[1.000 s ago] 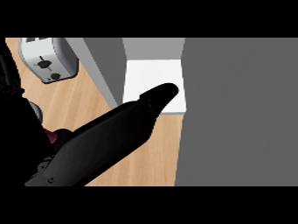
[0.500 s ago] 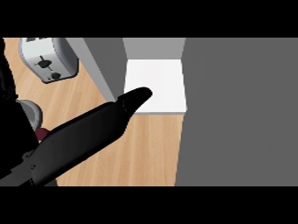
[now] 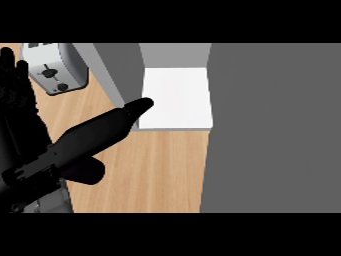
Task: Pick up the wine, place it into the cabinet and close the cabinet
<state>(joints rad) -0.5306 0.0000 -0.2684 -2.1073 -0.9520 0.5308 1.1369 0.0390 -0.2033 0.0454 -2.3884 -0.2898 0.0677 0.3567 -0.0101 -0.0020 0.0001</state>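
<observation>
My left robot hand (image 3: 3, 85) rests at the far left edge with its fingers straight up, clear of the work. Its thumb looks stretched out over the wine (image 3: 99, 132), though black on black is hard to read. A toaster (image 3: 55, 67) stands on the table (image 3: 158, 170). I hold the bottle slanted, neck first, to slip past the open grey door (image 3: 117, 75). Its tip just overlaps the white shelf (image 3: 179, 97) of the cabinet (image 3: 276, 125) in view; the wine isn't inside yet.
</observation>
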